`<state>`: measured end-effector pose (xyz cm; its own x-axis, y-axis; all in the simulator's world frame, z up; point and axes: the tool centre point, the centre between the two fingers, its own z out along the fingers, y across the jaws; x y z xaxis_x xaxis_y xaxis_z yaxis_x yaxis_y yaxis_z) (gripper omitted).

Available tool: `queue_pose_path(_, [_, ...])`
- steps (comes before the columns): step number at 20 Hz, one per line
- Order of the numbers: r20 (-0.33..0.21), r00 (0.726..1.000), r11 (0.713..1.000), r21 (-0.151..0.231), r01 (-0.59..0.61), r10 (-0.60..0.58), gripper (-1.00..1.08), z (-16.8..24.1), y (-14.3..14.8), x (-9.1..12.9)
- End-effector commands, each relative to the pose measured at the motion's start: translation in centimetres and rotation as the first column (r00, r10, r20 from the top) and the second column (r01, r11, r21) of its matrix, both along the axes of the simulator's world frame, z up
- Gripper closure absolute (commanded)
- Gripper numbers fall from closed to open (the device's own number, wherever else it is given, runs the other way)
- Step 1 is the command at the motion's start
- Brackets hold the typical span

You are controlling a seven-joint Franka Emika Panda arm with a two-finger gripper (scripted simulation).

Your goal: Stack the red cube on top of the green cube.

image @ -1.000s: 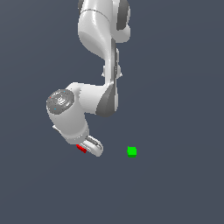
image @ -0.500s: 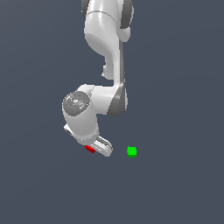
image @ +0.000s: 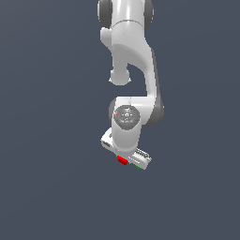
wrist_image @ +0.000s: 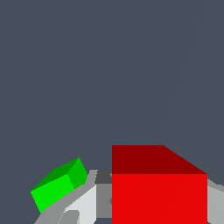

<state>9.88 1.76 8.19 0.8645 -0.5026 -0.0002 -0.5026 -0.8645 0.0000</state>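
In the exterior view, the red cube sits in the gripper, with a sliver of the green cube just showing past the white hand on that view's right. In the wrist view, the fingers are closed on the red cube, held square-on; the green cube lies beyond, turned askew.

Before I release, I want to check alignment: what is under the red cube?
Not settled. The red cube sits in the end effector. The green cube shows beside it, lower down; the red cube hides whatever lies directly beneath.
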Motion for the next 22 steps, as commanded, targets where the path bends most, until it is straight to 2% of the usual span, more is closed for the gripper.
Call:
queue_pose_path(1, [0.0,1.0,1.0,0.0,0.0,0.0,1.08,-0.7,2.8,-0.1])
queue_pose_path(6, [0.0,1.0,1.0,0.0,0.0,0.0,1.08,-1.8,6.7,-0.1])
queue_pose_path(12, [0.0,1.0,1.0,0.0,0.0,0.0,1.08,-2.2,8.4,0.0])
queue_pose_path(13, [0.0,1.0,1.0,0.0,0.0,0.0,-0.92,-2.2,8.4,0.0])
queue_pose_path(22, [0.0,1.0,1.0,0.0,0.0,0.0,-0.92,-2.2,8.4,0.0])
